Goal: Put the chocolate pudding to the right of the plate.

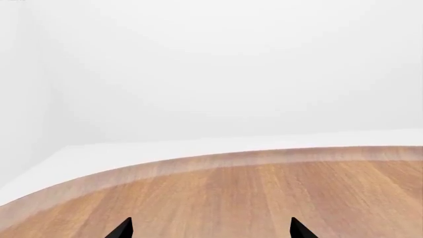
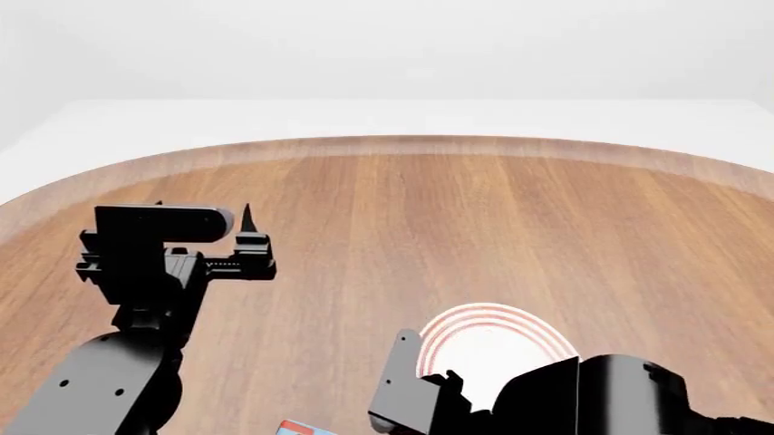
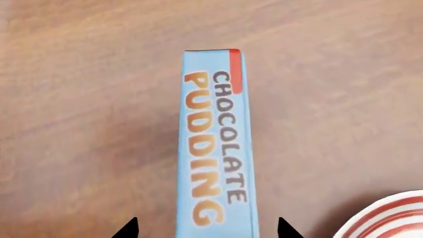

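- Two grippers were in view, and neither held anything.
- In the right wrist view the right gripper (image 3: 206,229) showed only two black fingertips (image 3: 127,229), set well apart with the pudding (image 3: 215,144) lying between them; the fingers stood spread, and no contact with the carton was visible.
- The pudding lay on the wooden table (image 3: 79,124), its light blue face up with "CHOCOLATE PUDDING" in brown and orange letters and a red patch at its far corner.
- The plate (image 3: 387,218), white with red rings, showed only as a curved piece at the corner of that view, near the pudding but apart from it, with bare wood between them.
- In the head view the plate (image 2: 484,340) sat near the table's near edge, partly hidden by the right arm (image 2: 604,399) in front of it.
- A small sliver of blue and red, the pudding (image 2: 303,428), peeked out at the bottom of the head view, to the left of the plate and just beside the right arm's black housing.
- The left gripper (image 2: 248,237) hung over the table (image 2: 484,208) well to the left of the plate and farther back than it, away from the pudding.
- In the left wrist view the left gripper (image 1: 210,229) showed two black fingertips (image 1: 122,229) spread wide, with only bare wood (image 1: 264,198) and the table's curved far rim ahead of them.
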